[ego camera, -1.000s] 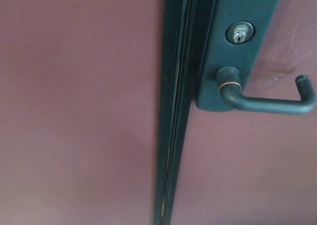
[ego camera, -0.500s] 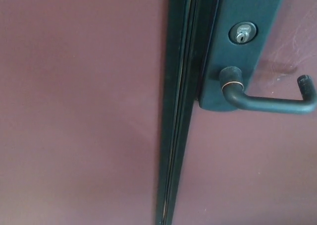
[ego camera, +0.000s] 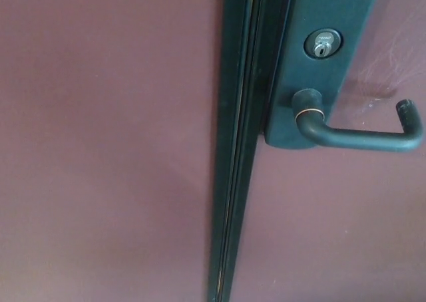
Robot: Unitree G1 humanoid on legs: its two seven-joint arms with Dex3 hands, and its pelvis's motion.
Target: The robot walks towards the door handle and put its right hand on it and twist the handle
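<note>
Dark handle (ego camera: 363,137) sits level, untouched — neither hand in view, state unknown; bring your right onto its bar.

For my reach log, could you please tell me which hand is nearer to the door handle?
Neither can be judged: no hand is in view. The door handle lies at picture right, the robot's right side, untouched.

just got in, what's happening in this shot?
Head camera is close up on a dark red door. The black lever handle sits level, with a keyhole above it on the dark plate. Neither robot hand is in view, so nothing is touching the handle yet.
</note>
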